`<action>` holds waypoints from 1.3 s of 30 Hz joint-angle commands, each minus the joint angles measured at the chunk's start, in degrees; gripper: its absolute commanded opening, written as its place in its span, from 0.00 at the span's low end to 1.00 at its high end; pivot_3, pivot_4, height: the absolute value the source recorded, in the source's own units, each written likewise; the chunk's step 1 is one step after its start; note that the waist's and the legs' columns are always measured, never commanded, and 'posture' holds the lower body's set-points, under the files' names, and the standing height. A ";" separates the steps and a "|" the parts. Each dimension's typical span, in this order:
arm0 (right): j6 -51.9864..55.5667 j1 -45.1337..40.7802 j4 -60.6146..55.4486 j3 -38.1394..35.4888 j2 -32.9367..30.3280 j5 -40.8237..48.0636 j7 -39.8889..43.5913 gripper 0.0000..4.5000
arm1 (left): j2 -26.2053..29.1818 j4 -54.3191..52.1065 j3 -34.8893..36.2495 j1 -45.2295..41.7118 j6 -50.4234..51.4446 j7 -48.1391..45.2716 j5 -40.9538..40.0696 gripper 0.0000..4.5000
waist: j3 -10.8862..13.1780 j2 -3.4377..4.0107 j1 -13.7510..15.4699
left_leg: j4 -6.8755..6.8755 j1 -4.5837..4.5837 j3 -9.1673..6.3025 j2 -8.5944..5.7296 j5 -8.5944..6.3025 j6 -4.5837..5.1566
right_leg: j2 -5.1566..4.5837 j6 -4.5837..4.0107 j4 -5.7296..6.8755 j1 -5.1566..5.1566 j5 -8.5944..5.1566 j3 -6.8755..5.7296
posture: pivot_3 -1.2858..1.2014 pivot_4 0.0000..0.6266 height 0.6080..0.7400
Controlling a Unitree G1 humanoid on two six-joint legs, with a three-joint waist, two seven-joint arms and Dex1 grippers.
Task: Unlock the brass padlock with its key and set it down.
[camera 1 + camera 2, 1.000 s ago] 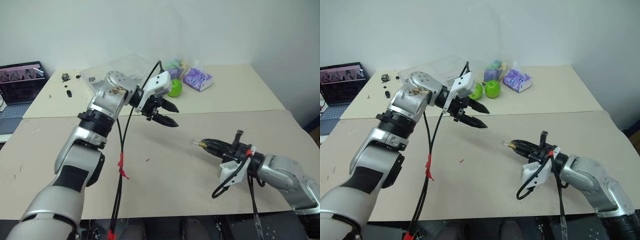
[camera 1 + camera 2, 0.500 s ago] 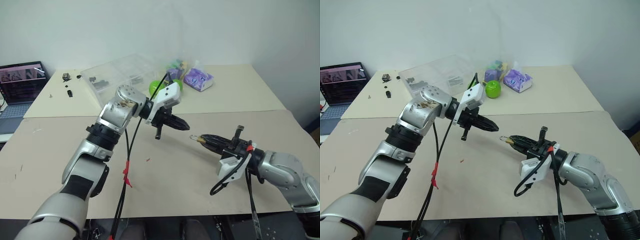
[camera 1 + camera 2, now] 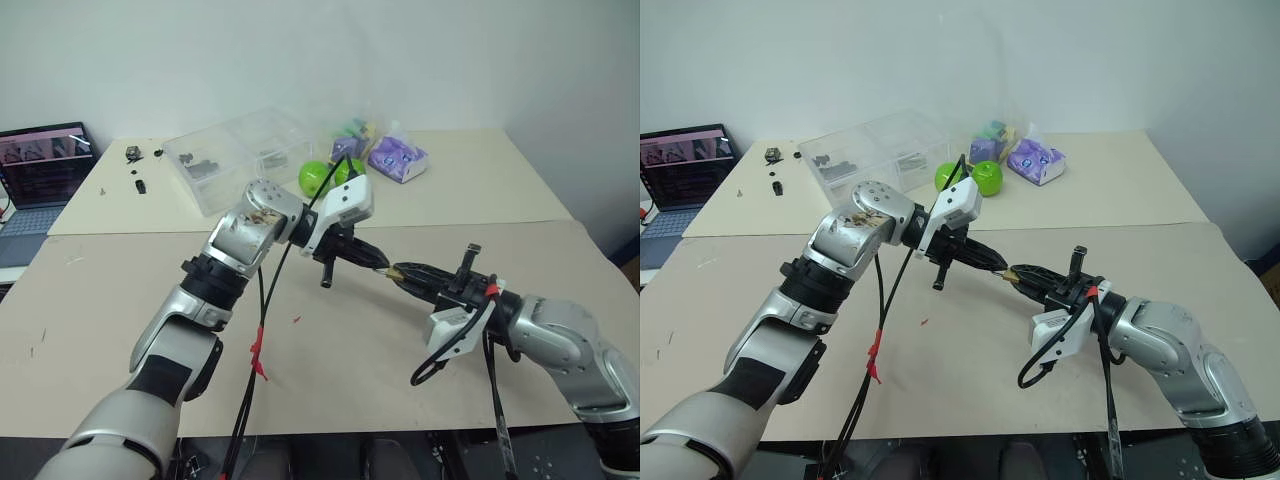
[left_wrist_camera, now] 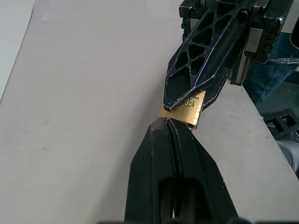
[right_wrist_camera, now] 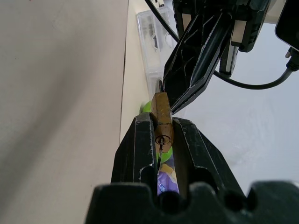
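The right gripper (image 3: 1018, 275) is holding the brass padlock (image 5: 161, 122) clamped between its two fingers, above the beige table (image 3: 400, 340) near the centre of the head views; the padlock is sitting at the fingertips, with its keyhole face turned back toward the right wrist camera and its far end projecting past the tips. In the left wrist view the padlock (image 4: 183, 110) is showing as a small gold block pinched at the tip of the right gripper's fingers (image 4: 205, 56). The left gripper (image 4: 169, 122) is reaching in from roughly 9 o'clock of the padlock in the head views, fingers pressed fully together, with their tips meeting the edge of the padlock; whether anything thin is pinched between them cannot be told. A small dark mark is showing at the keyhole in the right wrist view, but whether that is the key cannot be told. The two grippers are meeting tip to tip, the left one (image 3: 383, 263) angling slightly downward, the right one lying close to level. At about 12 o'clock from the padlock, well apart on the rear table, two green apples (image 3: 973, 177) are lying beside a clear plastic box (image 3: 240, 152) and a purple packet (image 3: 396, 157). At about 10 o'clock, at the far left edge, an open laptop (image 3: 40, 170) is standing. A tiny red speck (image 3: 296, 320) is lying on the table at about 7 o'clock from the padlock.
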 commanded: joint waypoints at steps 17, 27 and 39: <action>2.66 -3.85 -3.40 -2.76 -0.78 4.37 1.16 0.03 | -0.41 -2.25 -1.07 -0.38 -0.59 0.78 -0.66 0.02 | 0.00 0.00 0.00 | -0.01 0.00 0.00 0.00 0.00 0.00 | 0.00 0.00 -0.01 0.00 0.00 0.00 | 0.52 0.24 1.00; 5.14 -3.03 -4.58 -4.09 -0.94 6.19 1.95 0.03 | -0.88 -1.70 -1.18 -0.64 -1.09 0.83 -0.52 0.02 | 0.00 0.00 -0.01 | -0.01 0.00 0.01 0.00 0.00 0.00 | 0.00 0.00 -0.01 0.00 0.00 0.00 | 0.52 0.24 1.00; 3.62 -4.21 -0.78 -6.46 -3.77 7.14 2.19 0.03 | -1.00 -2.55 -1.45 -0.03 -0.80 0.96 -0.83 0.02 | 0.00 0.00 0.02 | -0.01 -0.01 0.01 0.00 0.00 0.00 | -0.01 0.00 -0.01 0.00 0.00 0.01 | 0.52 0.24 1.00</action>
